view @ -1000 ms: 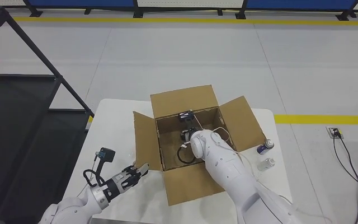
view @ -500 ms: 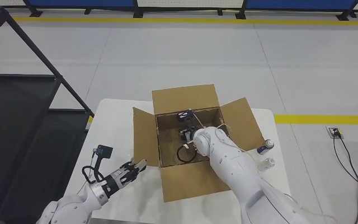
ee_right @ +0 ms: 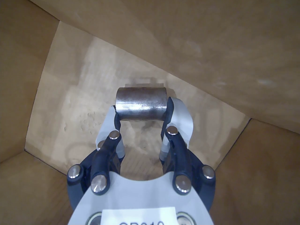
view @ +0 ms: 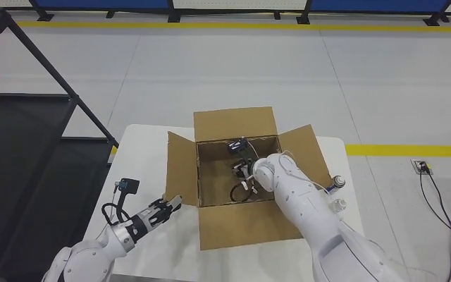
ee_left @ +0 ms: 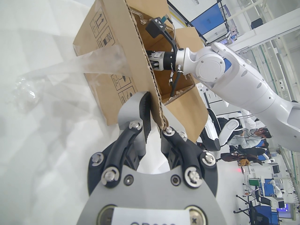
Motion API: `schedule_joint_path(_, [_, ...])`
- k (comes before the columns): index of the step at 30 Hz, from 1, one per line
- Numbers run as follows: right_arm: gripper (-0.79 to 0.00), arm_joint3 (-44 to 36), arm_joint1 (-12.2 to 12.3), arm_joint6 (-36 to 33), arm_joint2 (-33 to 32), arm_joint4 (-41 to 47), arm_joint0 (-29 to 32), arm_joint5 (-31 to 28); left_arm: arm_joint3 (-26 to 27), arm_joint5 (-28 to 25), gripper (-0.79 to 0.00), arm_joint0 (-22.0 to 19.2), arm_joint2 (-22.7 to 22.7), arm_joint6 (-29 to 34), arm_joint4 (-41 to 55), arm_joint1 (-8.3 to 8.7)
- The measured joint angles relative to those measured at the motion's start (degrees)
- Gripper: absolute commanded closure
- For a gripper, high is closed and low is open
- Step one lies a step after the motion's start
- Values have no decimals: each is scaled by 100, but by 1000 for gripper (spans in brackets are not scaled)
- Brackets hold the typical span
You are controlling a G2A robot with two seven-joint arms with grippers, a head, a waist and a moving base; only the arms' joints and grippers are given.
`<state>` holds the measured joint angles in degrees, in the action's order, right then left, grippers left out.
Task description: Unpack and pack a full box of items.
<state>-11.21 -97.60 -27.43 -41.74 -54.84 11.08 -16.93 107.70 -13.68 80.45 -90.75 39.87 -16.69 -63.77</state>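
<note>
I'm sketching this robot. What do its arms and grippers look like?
The left arm and right arm are glossy white with rounded shells; a black cable loops at the right wrist. The left gripper and right gripper each have a grey plate with a white label, black links with silver screws, and pale fingers with black pads.

table (view: 144,158): white | ctr: open cardbd box (view: 215,176) | right of box, near it: dark-cap bottle (view: 334,185) + clear bottle (view: 338,205) | left of box: clear plastic scrap (ee_left: 25,90)
</note>
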Motion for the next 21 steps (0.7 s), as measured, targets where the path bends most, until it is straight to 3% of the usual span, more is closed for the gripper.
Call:
schedule_joint_path(7, [-49,-207,209,-158,-25,-178,62,-702,-181,21,0,-189,43,100,67,25])
schedule_joint_path(13, [-132,-474,394,-641,-25,-406,85,-1146,-378,-6,0,-409,68,205,125,50])
schedule_joint_path(16, [-360,-644,473,-1034,-20,-523,104,-1229,-455,-20,0,-502,77,242,156,62])
schedule_joint_path(17, [-403,-690,490,-1178,-23,-547,105,-1205,-473,-24,0,-524,83,245,162,65])
schedule_joint_path(18, [-508,-746,505,-1304,-37,-549,111,-1121,-489,-25,0,-543,88,246,166,68])
schedule_joint_path(20, [-597,-933,533,-1501,-72,-518,155,-1007,-514,-6,-234,-575,101,218,172,72])
schedule_joint_path(21, [-671,-1011,549,-1551,-88,-516,171,-1003,-520,5,-299,-581,107,201,174,74])
